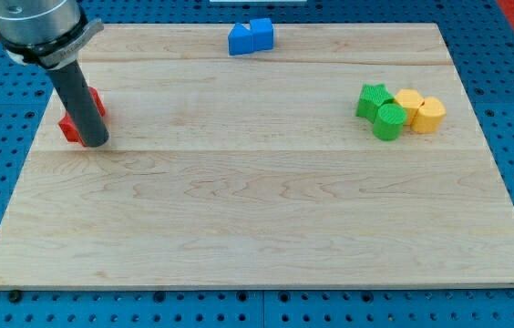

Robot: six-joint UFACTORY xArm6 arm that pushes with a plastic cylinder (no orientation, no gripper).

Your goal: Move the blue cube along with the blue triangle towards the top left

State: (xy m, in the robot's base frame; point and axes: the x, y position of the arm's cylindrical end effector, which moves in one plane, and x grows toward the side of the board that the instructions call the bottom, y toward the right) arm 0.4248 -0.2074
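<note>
Two blue blocks sit touching at the view's top middle: a blue cube (262,33) on the right and a blue triangle (240,40) on its left. My tip (94,144) is far away at the view's left, resting on the board against the red blocks (77,117). The rod (78,96) covers part of them. The tip is well to the left of and below the blue pair.
A green star (373,99) and a green cylinder (388,121) sit at the view's right, touching two yellow blocks (420,109). The wooden board (257,210) lies on a blue pegboard surface.
</note>
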